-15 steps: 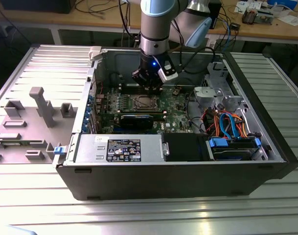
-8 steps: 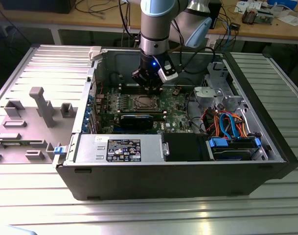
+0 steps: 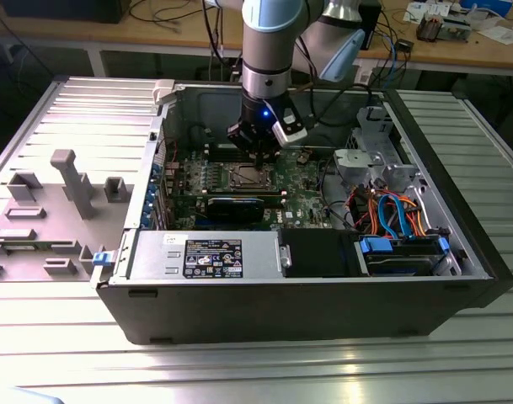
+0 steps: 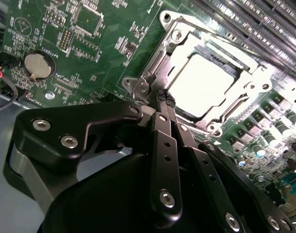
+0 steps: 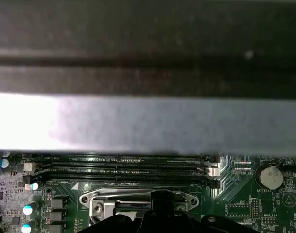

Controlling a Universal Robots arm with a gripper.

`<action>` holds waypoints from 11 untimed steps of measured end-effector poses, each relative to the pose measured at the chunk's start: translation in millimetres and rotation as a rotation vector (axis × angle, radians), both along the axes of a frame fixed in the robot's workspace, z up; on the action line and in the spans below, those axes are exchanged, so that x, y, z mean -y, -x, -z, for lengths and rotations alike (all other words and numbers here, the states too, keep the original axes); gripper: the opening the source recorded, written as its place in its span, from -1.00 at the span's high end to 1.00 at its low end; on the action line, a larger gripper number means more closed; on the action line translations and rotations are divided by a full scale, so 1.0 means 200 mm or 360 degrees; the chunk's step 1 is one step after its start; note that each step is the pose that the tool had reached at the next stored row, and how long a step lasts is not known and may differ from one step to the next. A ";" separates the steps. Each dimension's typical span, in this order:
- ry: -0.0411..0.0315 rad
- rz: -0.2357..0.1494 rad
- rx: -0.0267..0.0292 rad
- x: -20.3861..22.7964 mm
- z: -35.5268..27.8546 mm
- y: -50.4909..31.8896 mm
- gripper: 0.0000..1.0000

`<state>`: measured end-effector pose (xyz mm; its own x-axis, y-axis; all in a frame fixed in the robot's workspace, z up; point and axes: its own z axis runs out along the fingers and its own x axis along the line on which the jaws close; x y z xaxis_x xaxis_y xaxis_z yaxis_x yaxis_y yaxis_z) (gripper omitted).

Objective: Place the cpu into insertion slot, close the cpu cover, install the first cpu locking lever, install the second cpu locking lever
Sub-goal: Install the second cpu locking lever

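The cpu (image 4: 203, 82) lies flat in the insertion slot (image 3: 250, 175) on the green board, its metal top glaring white. The silver cpu cover (image 4: 184, 43) is down around it as a frame. My gripper (image 4: 163, 99) is shut, its black fingers pressed together, with the tips at the socket's rim near one corner, beside a thin metal bar (image 4: 152, 65) along that edge. In the exterior view the gripper (image 3: 260, 153) hangs straight down over the socket inside the open computer case. In the first wrist view the socket frame (image 5: 138, 200) sits just beyond the finger bases.
Long black memory slots (image 5: 128, 170) run beside the socket. A coin battery (image 4: 37, 65) sits on the board. The grey power supply box (image 3: 205, 252), a drive cage (image 3: 382, 160) and coloured cables (image 3: 391, 210) crowd the case. A case wall (image 5: 148, 121) stands close behind.
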<state>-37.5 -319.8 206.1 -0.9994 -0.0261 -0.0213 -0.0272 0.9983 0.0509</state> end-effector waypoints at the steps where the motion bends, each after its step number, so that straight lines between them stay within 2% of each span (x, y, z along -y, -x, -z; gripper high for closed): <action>1: 0.0002 0.0000 0.00000 0.004 0.000 0.000 0.79; 3: 0.0008 0.0000 -0.00001 0.016 0.001 0.000 0.79; 6: 0.0027 0.0000 0.00001 0.035 0.002 0.000 0.79; 8: 0.0043 0.0000 -0.00002 0.037 -0.008 0.000 0.79; 11: 0.0051 0.0000 -0.00002 0.038 -0.030 0.000 0.79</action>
